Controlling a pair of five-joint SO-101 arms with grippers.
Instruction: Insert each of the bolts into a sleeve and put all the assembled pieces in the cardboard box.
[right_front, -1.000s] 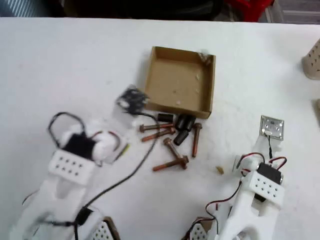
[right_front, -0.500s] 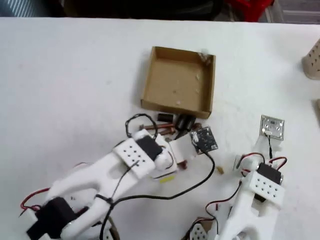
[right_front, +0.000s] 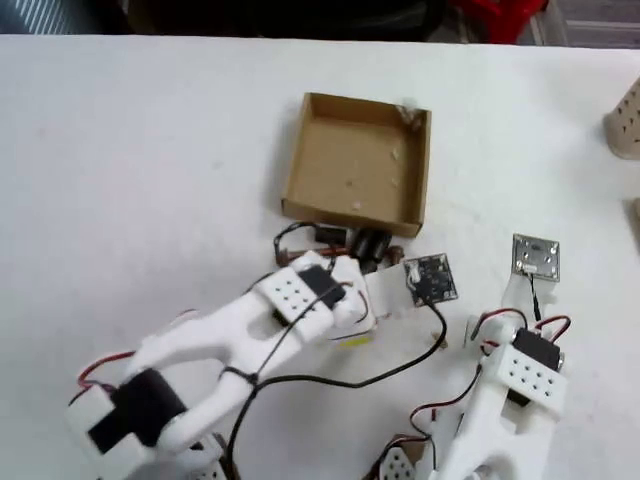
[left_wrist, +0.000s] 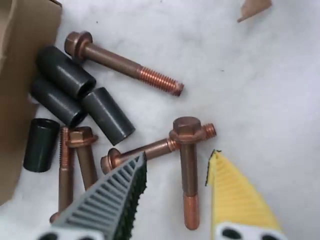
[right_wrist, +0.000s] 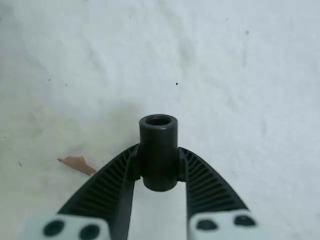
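The job is looking barely begun: on the bench (right_front: 150, 150) the copper bolts (left_wrist: 122, 62) are lying loose beside four black sleeves (left_wrist: 107, 115), none slid into another as far as I can judge. Beyond them the cardboard box (right_front: 345, 150) is holding nothing but a few pale specks, so every pairing and every drop-off is still waiting. The right end effector (right_wrist: 159, 152) is pinching a fifth sleeve (right_wrist: 158, 130) between its fingers, its open bore showing, well apart from the pile. Farther out, the left end effector (left_wrist: 178, 156) is hanging spread wide over the pile, its fingers straddling the nearest bolt (left_wrist: 188, 170) without closing on it.
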